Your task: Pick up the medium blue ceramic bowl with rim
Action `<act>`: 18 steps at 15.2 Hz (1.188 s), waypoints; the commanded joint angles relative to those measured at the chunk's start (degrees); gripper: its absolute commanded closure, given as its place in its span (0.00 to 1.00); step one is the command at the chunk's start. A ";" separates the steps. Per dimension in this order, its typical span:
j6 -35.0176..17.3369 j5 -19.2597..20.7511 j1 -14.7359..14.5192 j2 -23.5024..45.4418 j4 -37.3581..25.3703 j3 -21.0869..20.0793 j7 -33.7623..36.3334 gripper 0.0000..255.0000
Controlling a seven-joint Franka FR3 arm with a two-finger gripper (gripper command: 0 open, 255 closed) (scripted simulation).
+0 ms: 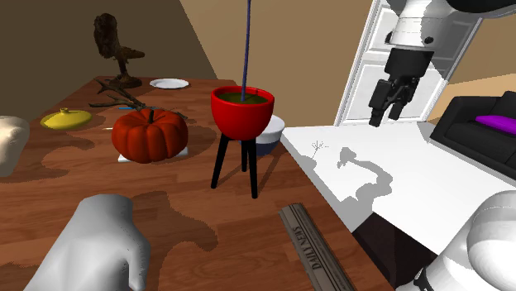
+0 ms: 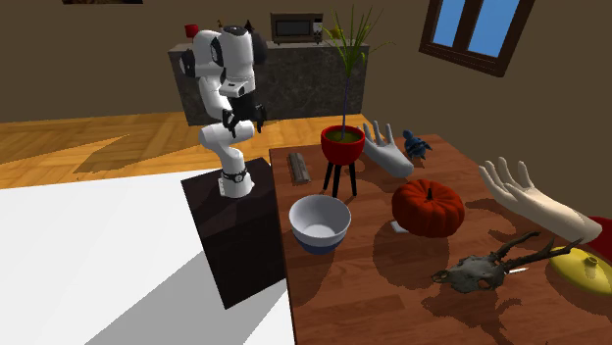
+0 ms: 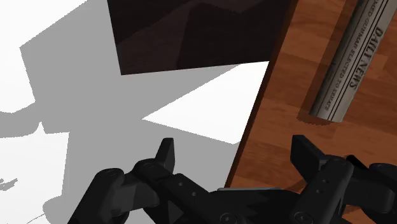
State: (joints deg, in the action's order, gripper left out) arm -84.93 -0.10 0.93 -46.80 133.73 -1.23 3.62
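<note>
The gripper hangs high over the white floor, off the table's edge and well apart from the bowl. In the wrist view its 2 fingers stand wide apart with nothing between them, so the gripper is released. Below it lie the dark stand, white floor and the wooden table with a rolled newspaper.

Now the bowl: blue outside, white inside, upright near the table edge, just beside the stand in the second exterior view. In the shoulder view the bowl peeks out from behind the red plant pot on its black legs.

An orange pumpkin sits near the bowl, and a white hand sculpture lies farther along. The arm's gripper hovers above the floor beside the stand.
</note>
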 commanded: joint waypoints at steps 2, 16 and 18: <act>-1.65 -0.36 0.12 1.89 -0.31 0.06 0.37 0.00; -19.34 -5.66 0.98 30.70 -12.52 1.38 3.84 0.00; -20.88 -6.54 1.05 34.98 -15.43 1.64 4.10 0.00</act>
State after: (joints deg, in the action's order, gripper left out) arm -104.78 -6.14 2.00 -14.26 119.84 0.37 7.45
